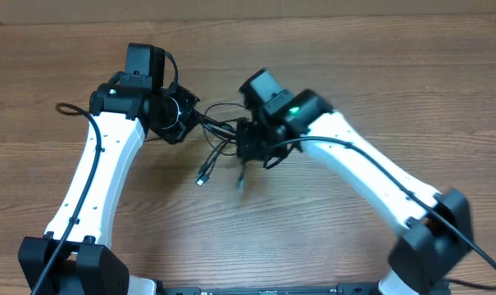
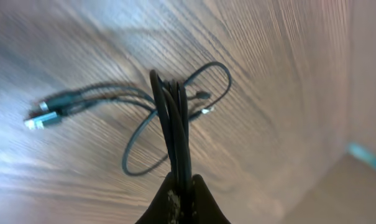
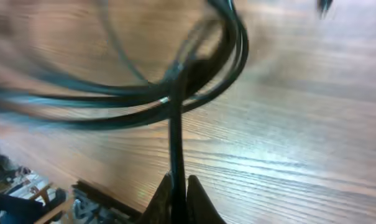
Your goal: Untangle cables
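Observation:
The cables (image 1: 217, 127) are thin black cords strung above the wooden table between my two grippers, with silver plug tips (image 1: 202, 176) hanging down. My left gripper (image 1: 182, 119) is shut on several strands of the cables (image 2: 177, 127); its fingertips (image 2: 183, 186) pinch them, and loops and plug tips (image 2: 41, 118) hang beyond. My right gripper (image 1: 246, 141) is shut on a strand of the cables (image 3: 175, 124); its fingertips (image 3: 178, 186) clamp it, with blurred loops (image 3: 194, 68) arcing past.
The wooden table (image 1: 313, 238) lies under both arms. A thicker black arm wire (image 1: 71, 108) curls at the left. The arm bases (image 1: 75, 262) stand at the front edge, with the right one at the front right (image 1: 428, 254).

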Available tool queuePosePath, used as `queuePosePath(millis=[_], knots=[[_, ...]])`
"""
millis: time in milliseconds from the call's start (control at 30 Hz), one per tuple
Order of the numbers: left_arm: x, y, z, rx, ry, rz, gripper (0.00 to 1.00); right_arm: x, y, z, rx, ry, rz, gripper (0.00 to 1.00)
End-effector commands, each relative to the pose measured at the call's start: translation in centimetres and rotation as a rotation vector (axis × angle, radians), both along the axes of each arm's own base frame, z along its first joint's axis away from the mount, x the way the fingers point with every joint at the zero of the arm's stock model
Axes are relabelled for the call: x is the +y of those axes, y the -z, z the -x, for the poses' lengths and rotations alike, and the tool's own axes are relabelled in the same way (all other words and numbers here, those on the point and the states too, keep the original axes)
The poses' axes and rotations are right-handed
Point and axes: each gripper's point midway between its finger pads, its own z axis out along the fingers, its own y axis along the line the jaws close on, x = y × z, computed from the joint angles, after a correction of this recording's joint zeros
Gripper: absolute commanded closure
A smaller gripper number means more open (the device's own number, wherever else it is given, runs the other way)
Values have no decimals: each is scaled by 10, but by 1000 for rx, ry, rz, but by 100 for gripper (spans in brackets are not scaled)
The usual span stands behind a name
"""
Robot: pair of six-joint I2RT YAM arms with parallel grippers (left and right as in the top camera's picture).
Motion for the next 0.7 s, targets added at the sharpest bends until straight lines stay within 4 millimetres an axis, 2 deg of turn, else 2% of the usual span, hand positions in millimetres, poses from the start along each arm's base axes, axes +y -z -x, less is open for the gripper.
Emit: queuePosePath(millis=[0,33,100,133,167,233,333,467,567,667], knots=[[-1,-15,-7,-239,386,-181,96,-30,-105,-13,-261,-28,-151,96],[-6,-18,-9,-307,510,-207,96,-37,-116,-20,-297,-3,-169,96],[-32,-32,-5,-480,768,-151,96,-42,-124,-34,-338,28,-192,96],[-55,-49,2,-634,941,-63,96,-41,-127,-41,-360,34,-204,96],[-71,-64,10,-750,1042,22,96,-38,-132,-46,-381,47,-224,96],[-74,-68,12,-763,1049,53,95,-38,-134,-50,-392,60,-228,96],[-90,-88,27,-891,1138,181,96,-42,-125,-53,-380,85,-200,96],[-105,-127,35,-1087,1190,353,96,-31,-80,-44,-232,95,-150,96],[-107,-135,31,-1044,1133,405,96,-28,-70,-45,-203,108,-139,96],[-107,-138,28,-926,1039,480,96,-22,-63,-57,-202,132,-152,96]])
